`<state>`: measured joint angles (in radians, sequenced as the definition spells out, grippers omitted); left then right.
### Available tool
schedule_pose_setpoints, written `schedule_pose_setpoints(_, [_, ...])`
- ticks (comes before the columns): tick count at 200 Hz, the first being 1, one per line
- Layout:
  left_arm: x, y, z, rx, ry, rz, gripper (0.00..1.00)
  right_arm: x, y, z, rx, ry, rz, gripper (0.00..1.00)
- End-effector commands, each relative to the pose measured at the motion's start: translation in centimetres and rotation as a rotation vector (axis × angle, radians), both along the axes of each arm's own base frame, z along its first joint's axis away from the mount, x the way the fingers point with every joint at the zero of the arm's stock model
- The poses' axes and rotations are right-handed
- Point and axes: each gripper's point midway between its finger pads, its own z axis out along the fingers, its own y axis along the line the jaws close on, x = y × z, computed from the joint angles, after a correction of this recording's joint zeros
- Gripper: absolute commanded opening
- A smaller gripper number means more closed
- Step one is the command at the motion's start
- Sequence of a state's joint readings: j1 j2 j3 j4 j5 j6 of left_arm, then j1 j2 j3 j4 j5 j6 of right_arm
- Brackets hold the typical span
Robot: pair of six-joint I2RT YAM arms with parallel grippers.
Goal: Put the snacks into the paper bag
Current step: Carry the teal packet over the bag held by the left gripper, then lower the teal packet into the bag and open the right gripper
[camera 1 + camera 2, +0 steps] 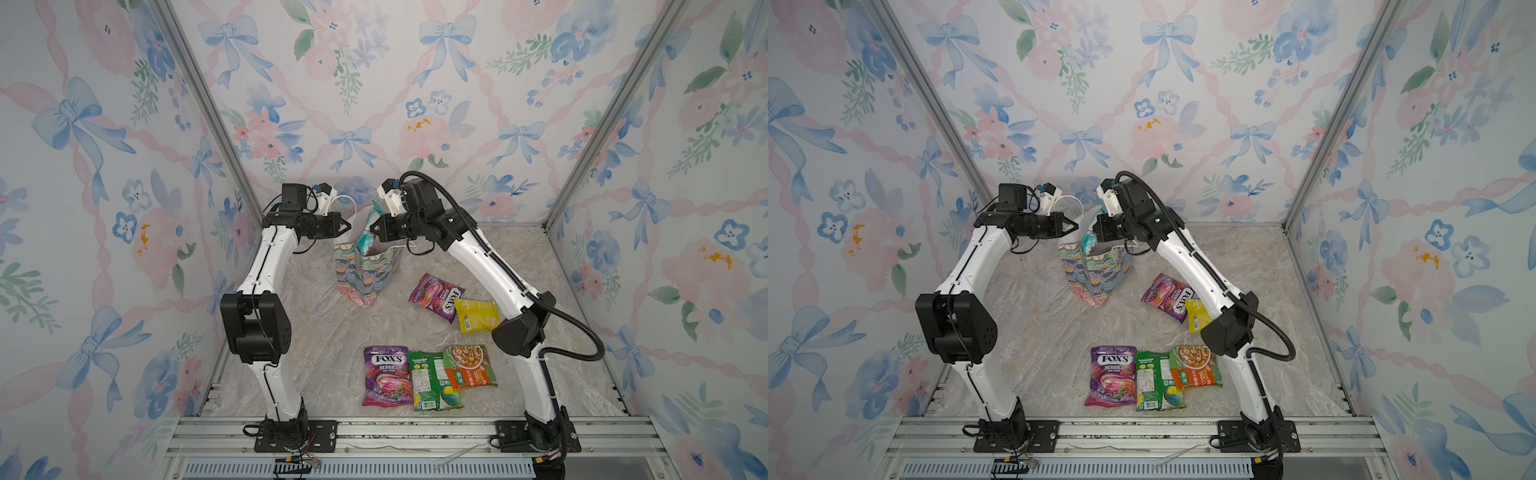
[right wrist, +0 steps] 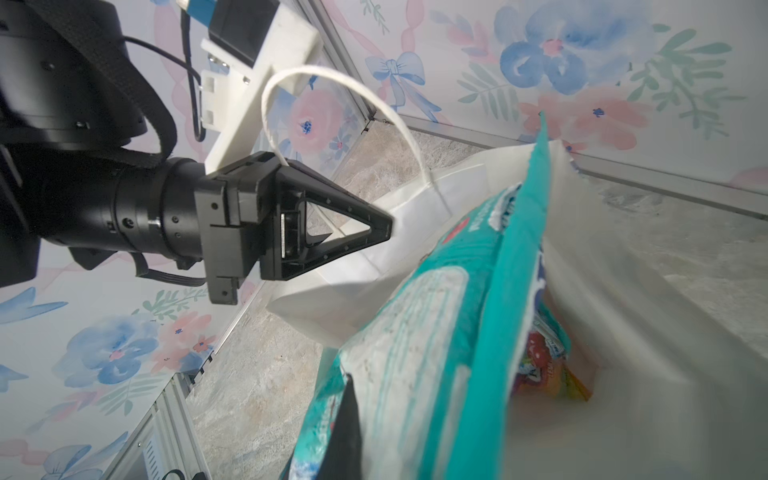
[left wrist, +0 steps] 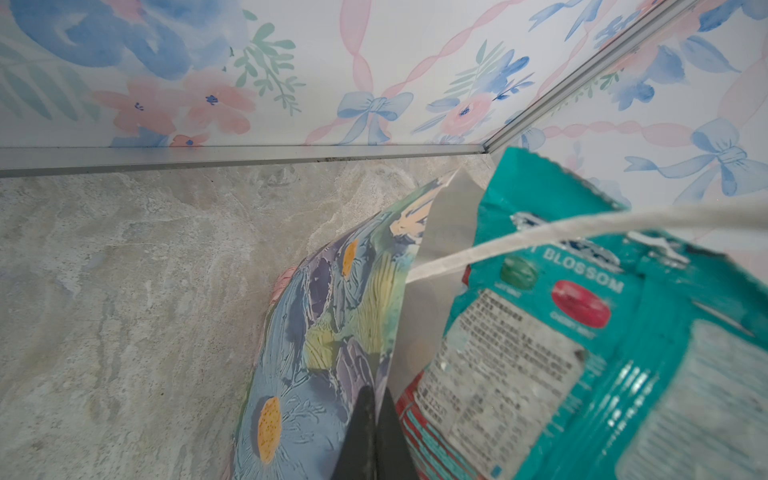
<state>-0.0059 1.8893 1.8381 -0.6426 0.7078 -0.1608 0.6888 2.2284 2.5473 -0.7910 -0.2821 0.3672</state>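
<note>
While the left gripper (image 1: 348, 227) pinches the paper bag (image 1: 365, 274) by its rim, jaws closed on the paper wall at the bag's ten o'clock in both top views, the right gripper (image 1: 372, 228) comes in from two o'clock, clamped on a teal packet (image 1: 368, 237). The packet stands nearly on edge in the bag's mouth, its lower end past the rim and its upper end above it. The bag stands upright toward twelve o'clock on the marbled table (image 1: 324, 332), just short of the back wall. One white cord handle (image 2: 332, 83) arches over the left gripper's fingers. The right wrist view shows the white inside with an orange packet (image 2: 548, 370) lying low in it.

Five snacks lie flat on the table. At the bag's four o'clock a purple FOX'S packet (image 1: 434, 296) touches a yellow pouch (image 1: 476, 315), which the right arm partly covers. At six o'clock, near the front rail, a purple FOX'S BERRIES packet (image 1: 386, 376), a green pouch (image 1: 430, 380) and an orange-green pouch (image 1: 468, 365) lie in a row, edges overlapping.
</note>
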Motion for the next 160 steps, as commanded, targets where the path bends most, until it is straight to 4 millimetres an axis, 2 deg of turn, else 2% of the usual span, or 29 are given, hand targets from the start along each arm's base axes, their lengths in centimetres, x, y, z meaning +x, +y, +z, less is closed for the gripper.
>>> schedule_pose_setpoints(1, [-0.8,0.1,1.3,-0.007,-0.022,-0.012,0.00,1.0,-0.7,3.1,0.077,-0.051,-0.009,0.00])
schedule_pose_setpoints(30, [-0.8,0.1,1.3,-0.008,-0.020,-0.012,0.00,1.5,-1.0,3.3,0.087,-0.053,-0.014,0.00])
schedule_pose_setpoints(60, [-0.8,0.1,1.2,-0.005,-0.021,-0.010,0.00,1.4,-0.4,2.3,0.089,-0.026,-0.001,0.00])
schedule_pose_setpoints(107, [-0.7,0.1,1.1,-0.006,-0.018,-0.011,0.00,-0.4,1.7,1.5,0.071,-0.016,0.055,0.00])
schedule_pose_setpoints(160, [-0.7,0.1,1.0,-0.011,-0.014,-0.011,0.00,-1.9,3.0,0.6,0.061,0.007,0.100,0.00])
